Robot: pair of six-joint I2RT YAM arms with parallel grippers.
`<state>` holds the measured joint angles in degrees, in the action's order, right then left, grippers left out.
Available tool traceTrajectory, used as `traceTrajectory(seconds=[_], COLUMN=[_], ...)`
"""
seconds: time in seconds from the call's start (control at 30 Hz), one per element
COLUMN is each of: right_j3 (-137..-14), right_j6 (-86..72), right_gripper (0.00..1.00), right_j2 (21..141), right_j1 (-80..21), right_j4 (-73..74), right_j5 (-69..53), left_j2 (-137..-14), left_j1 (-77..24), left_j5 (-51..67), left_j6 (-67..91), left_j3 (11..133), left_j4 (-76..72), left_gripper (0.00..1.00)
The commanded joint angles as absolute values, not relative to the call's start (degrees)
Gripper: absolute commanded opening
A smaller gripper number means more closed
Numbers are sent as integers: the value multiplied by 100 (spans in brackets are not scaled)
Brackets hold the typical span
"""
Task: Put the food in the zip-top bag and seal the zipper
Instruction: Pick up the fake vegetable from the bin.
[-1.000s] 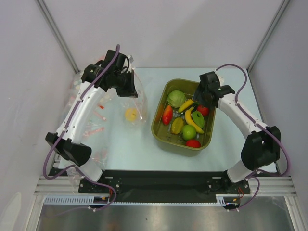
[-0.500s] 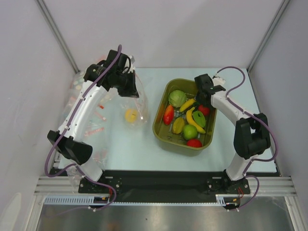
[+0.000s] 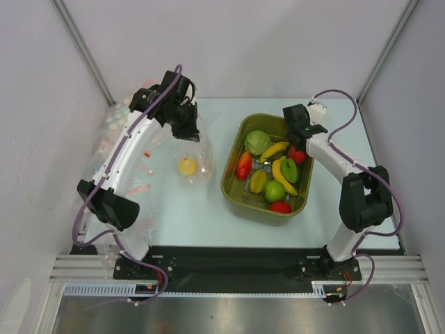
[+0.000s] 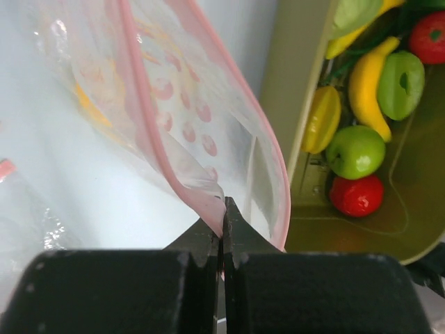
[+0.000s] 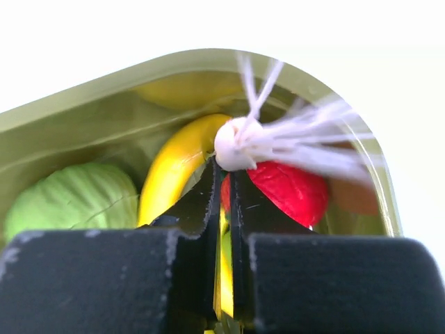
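The clear zip-top bag (image 3: 197, 149) hangs from my left gripper (image 3: 194, 133), with a yellow lemon (image 3: 186, 165) inside it. In the left wrist view that gripper (image 4: 222, 209) is shut on the bag's (image 4: 208, 104) mouth edge, pinching the pink zipper (image 4: 149, 118). The rest of the food lies in the olive tub (image 3: 233, 188): bananas (image 3: 284, 175), a green apple (image 3: 273, 191) and a red tomato (image 3: 279, 207). My right gripper (image 3: 297, 142) is shut over the tub's far right corner. In its wrist view the gripper (image 5: 226, 174) sits between a banana (image 5: 170, 174) and a red fruit (image 5: 292, 191), and a white tufted knob (image 5: 236, 145) is at its tips.
The tub (image 4: 292, 83) stands just right of the hanging bag. A green cabbage-like toy (image 3: 256, 142) and a red fruit (image 3: 243, 165) fill the tub's left side. Other clear bags with pink marks (image 3: 139, 182) lie along the left edge, and walls close in on both sides.
My right gripper has gone from open to shut inside the tub's far right corner. The left arm has shifted slightly towards the back, still holding the bag.
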<state>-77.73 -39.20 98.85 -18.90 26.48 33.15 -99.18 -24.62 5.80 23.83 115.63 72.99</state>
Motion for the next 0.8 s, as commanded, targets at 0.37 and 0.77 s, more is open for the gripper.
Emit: traceTrajectory(seconds=[0.37,0.77], right_j3=[-7084,-6758], right_j6=[-3437,-3331], right_gripper=[0,0], right_j2=[8253,7462], right_j1=[-1872,-1890], right_j4=[1222,448], right_j5=[1584,-676], left_j2=[-9879,-10055], left_j1=[-2759,-3611], left_j5=[-1239,-994], left_j6=[2303,2083], left_j3=[12050,11593], left_j4=[8218,7367], left_gripper=[0,0])
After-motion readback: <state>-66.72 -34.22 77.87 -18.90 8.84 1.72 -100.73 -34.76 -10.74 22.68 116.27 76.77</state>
